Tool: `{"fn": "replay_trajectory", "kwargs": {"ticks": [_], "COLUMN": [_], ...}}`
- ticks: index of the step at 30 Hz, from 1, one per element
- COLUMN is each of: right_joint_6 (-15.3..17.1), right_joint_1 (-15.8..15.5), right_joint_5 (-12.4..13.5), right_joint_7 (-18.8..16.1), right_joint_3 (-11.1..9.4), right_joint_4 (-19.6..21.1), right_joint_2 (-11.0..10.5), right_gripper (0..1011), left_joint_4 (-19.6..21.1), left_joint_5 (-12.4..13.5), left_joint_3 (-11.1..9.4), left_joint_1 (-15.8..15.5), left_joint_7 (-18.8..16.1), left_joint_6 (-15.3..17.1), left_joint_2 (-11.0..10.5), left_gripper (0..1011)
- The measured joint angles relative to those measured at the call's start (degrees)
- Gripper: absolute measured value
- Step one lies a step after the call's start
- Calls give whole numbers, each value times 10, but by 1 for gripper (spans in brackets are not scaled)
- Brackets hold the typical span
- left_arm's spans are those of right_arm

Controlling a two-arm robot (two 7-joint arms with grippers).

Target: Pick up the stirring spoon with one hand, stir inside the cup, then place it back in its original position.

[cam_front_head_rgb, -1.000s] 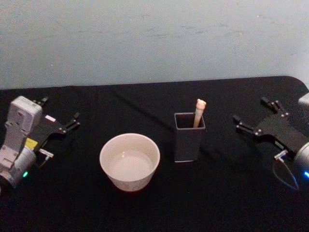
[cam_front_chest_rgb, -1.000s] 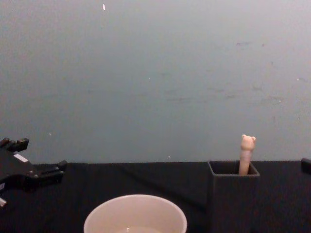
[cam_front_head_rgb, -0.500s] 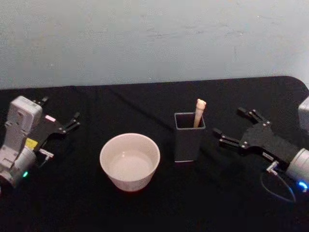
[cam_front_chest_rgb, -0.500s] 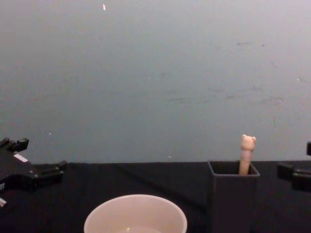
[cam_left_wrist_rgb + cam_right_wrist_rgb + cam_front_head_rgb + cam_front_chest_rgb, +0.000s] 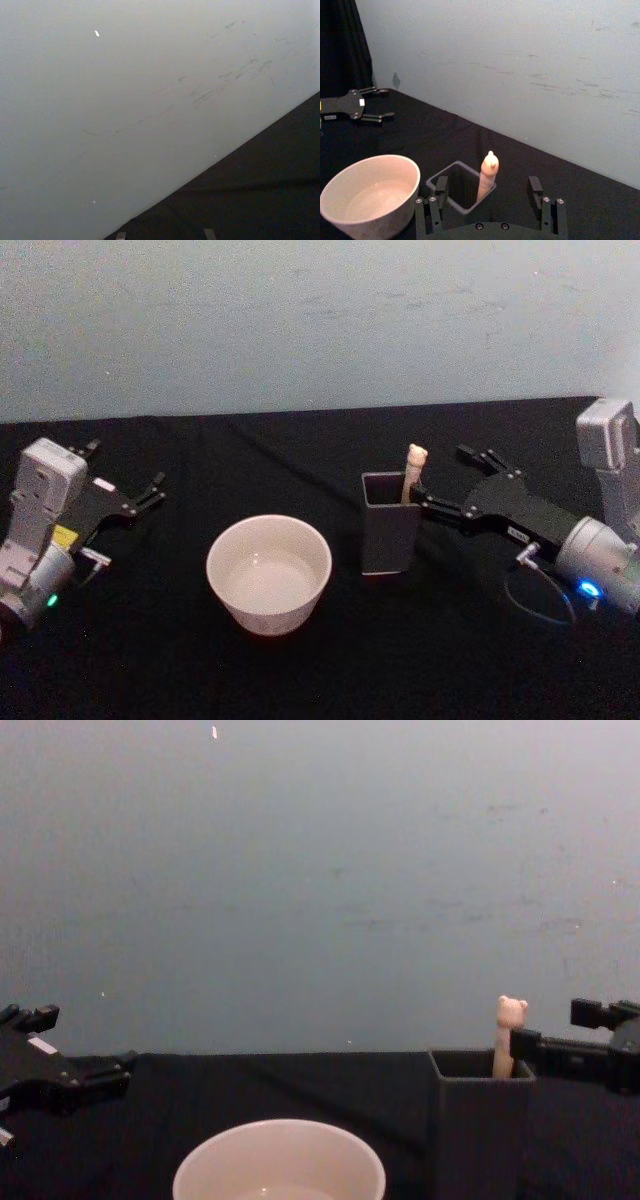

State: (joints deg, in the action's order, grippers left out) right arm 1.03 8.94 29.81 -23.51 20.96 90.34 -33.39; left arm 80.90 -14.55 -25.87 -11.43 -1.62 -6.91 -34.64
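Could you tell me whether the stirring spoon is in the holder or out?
In. The stirring spoon stands in the holder, its bear-head top poking above the rim.

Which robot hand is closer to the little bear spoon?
Right. The right gripper is open right beside the spoon in the holder; the left gripper sits far off, beyond the cup.
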Motion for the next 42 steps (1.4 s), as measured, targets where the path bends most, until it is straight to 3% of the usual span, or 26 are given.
{"fn": "replay_trajectory", "kwargs": {"ticks": [10, 22, 42], "right_joint_6": [30, 45, 53], "right_joint_1": [31, 51, 57], "right_joint_5": [-4, -18, -24], "right_joint_7": [-9, -9, -15], "right_joint_3": [2, 1, 1], "right_joint_4": [-31, -57, -65], "right_joint_2": [30, 51, 57], "right_gripper": [1003, 1003, 1003], "left_joint_4": [0, 0, 0], "left_joint_5": [0, 0, 0], "left_joint_3": [0, 0, 0], "left_joint_1": [0, 0, 0], "left_joint_7": [0, 0, 0], "left_joint_6": [0, 0, 0], "left_joint_2": [0, 0, 0], "left_gripper": [1001, 1001, 1001]}}
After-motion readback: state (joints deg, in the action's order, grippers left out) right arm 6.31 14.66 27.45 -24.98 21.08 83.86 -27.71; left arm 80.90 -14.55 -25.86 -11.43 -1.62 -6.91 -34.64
